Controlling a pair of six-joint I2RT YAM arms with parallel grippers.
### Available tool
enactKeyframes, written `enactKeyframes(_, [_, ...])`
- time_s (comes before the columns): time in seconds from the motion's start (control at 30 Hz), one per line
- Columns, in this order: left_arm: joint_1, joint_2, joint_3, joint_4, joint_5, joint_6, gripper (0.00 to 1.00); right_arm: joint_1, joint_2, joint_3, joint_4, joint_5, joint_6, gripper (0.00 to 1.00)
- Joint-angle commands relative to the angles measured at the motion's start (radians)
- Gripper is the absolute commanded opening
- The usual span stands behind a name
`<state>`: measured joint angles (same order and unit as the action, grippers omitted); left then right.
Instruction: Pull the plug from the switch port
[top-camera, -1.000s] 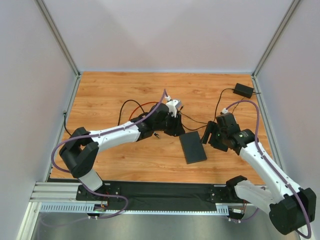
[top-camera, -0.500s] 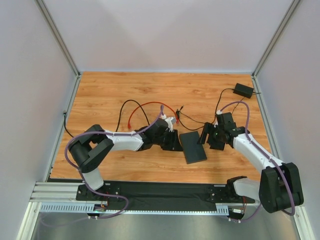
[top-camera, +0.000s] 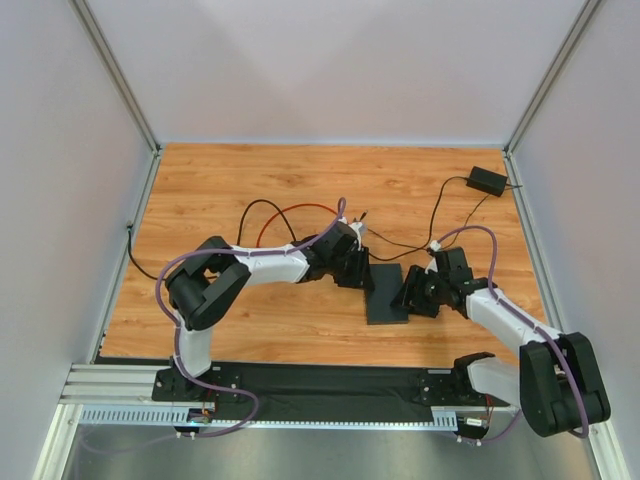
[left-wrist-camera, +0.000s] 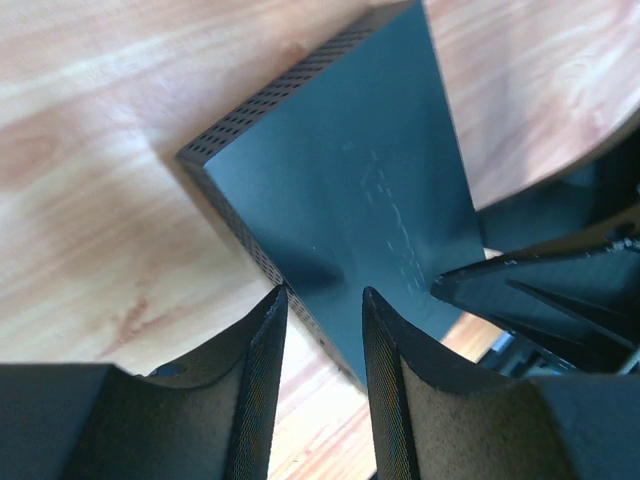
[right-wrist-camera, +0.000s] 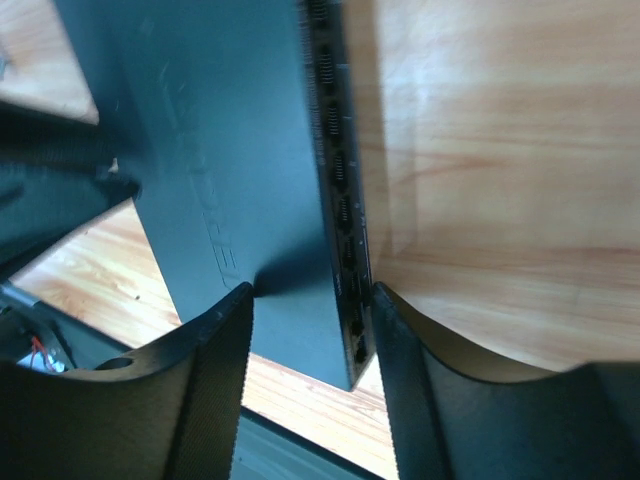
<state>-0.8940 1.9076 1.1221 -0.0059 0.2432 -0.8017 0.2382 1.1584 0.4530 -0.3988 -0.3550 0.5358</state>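
Note:
The thin black box (top-camera: 386, 300) lies flat on the wood table between my two grippers. My left gripper (top-camera: 362, 272) is at its far left corner. In the left wrist view its fingers (left-wrist-camera: 318, 295) stand apart astride the box's perforated side edge (left-wrist-camera: 250, 235). My right gripper (top-camera: 403, 297) is at the box's right edge. In the right wrist view its fingers (right-wrist-camera: 310, 288) stand apart astride the edge with the row of ports (right-wrist-camera: 338, 190). One finger is over the top face (right-wrist-camera: 230, 150). No plug shows in those ports. A loose cable end (top-camera: 366, 214) lies behind the box.
A small black adapter brick (top-camera: 487, 181) sits at the back right, its thin cable running toward the middle. A red cable (top-camera: 300, 208) and a black cable (top-camera: 258, 206) loop on the table behind the left arm. Grey walls enclose the table.
Both grippers have closed in on the box, the left moving down and the right moving down-left. The box has turned squarer to the table edge and shifted slightly.

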Motion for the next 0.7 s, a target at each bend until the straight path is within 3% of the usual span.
enactKeyframes(0.0, [0.010, 0.051, 0.125, -0.112, 0.017, 0.078, 0.43, 0.004, -0.043, -0.066, 0.075, -0.096, 0.049, 0.51])
enactKeyframes(0.23, [0.012, 0.174, 0.269, -0.109, 0.157, 0.128, 0.39, 0.049, -0.196, -0.135, 0.069, -0.116, 0.119, 0.46])
enactKeyframes(0.33, [0.001, 0.230, 0.362, -0.069, 0.282, 0.110, 0.38, 0.081, -0.241, -0.163, 0.103, -0.118, 0.173, 0.46])
enactKeyframes(0.47, [-0.019, 0.318, 0.450, -0.039, 0.388, 0.066, 0.37, 0.084, -0.246, -0.182, 0.176, -0.142, 0.190, 0.46])
enactKeyframes(0.67, [-0.020, 0.355, 0.510, -0.032, 0.407, 0.029, 0.36, 0.084, -0.184, -0.168, 0.201, -0.102, 0.168, 0.49])
